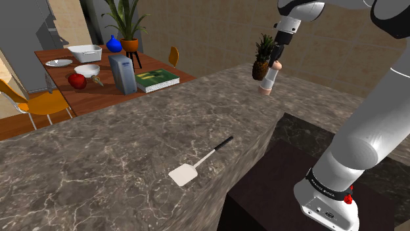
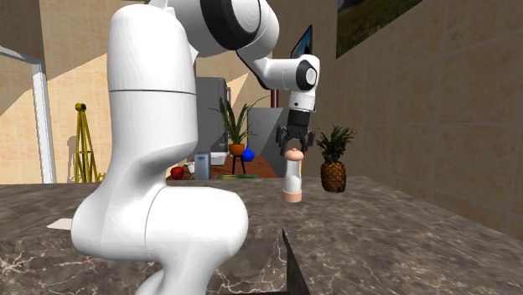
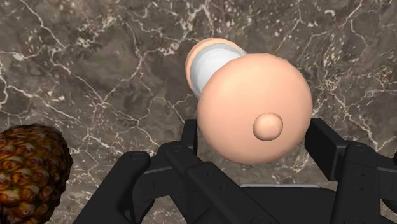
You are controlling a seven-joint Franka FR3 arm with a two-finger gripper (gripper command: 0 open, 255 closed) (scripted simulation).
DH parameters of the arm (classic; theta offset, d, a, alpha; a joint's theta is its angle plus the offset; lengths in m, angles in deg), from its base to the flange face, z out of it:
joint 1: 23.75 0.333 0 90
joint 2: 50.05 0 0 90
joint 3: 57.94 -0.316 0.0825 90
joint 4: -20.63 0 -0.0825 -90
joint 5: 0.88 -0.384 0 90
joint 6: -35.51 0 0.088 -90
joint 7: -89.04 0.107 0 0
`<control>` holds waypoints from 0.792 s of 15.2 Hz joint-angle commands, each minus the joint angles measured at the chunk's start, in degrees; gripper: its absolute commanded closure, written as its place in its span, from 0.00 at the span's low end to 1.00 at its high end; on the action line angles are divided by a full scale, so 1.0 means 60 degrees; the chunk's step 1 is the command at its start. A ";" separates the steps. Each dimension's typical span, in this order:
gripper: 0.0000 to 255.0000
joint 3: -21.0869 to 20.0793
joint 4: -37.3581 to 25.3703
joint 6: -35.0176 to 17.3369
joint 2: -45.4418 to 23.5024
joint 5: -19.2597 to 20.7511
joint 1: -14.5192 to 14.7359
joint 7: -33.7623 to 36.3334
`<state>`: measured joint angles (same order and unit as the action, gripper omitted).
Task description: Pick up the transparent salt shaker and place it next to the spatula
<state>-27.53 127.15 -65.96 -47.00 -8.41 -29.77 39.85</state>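
Brown veined stone counter, tan walls behind; the pincer clasps the salt shaker above it.

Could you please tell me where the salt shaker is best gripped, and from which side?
By its rounded peach cap, from straight above. The salt shaker is a slim, roughly upright cylinder, so its top is the reachable part; the hand clasps the cap that way, clear of the counter.

The salt shaker is showing a peach cap and base with a whitish body; the table is showing grey-brown marbling veined white; the spatula is showing white with a black handle-end.
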 commanded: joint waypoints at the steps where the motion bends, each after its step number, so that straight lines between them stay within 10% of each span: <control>1: 1.00 0.0005 -0.0264 0.0240 -0.0028 -0.0008 -0.0002 0.0023; 12: 1.00 0.0036 -0.1820 0.1670 -0.0170 -0.0058 -0.0020 0.0156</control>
<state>-27.33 117.36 -56.88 -47.79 -8.65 -29.89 40.70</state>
